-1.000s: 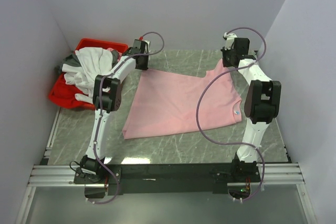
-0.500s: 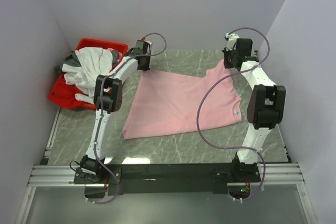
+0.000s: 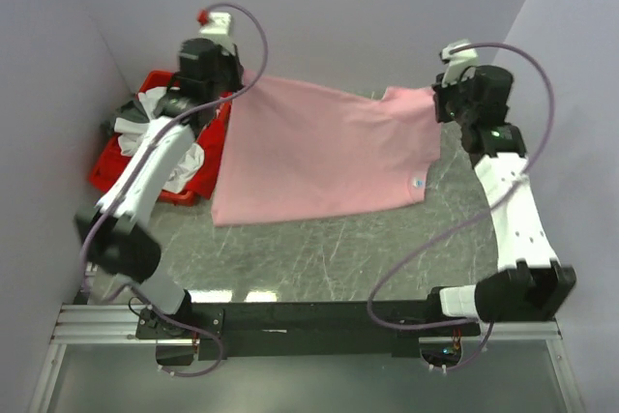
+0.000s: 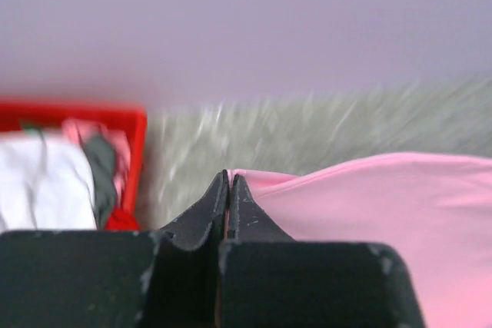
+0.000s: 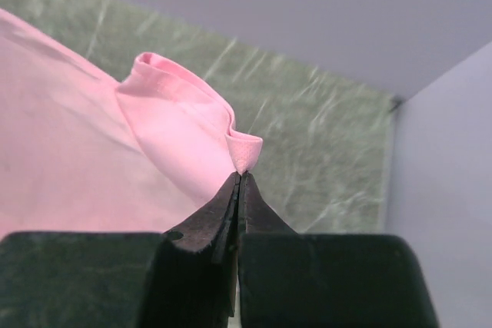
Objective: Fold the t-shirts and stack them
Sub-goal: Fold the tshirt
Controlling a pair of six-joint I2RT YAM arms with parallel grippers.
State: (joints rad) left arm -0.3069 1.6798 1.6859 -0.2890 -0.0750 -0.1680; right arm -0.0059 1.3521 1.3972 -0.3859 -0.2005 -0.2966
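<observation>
From up top, we see the soft light pink cloth t-shirt [image 3: 319, 157] stretched over the grey marbled table [image 3: 319, 249], its far edge lifted. Left wrist: our left gripper [image 4: 228, 183] is clamped tight on the shirt's edge. Right wrist: our right gripper [image 5: 240, 182] is pinching a fold of it.

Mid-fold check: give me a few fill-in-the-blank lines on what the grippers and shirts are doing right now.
The left gripper and the right gripper each pinch an edge of one t-shirt, whose colour is ____.
The jaws of both grippers are ____.
The white shirt lies in a bin whose colour is ____.
Missing words: pink; shut; red.
</observation>
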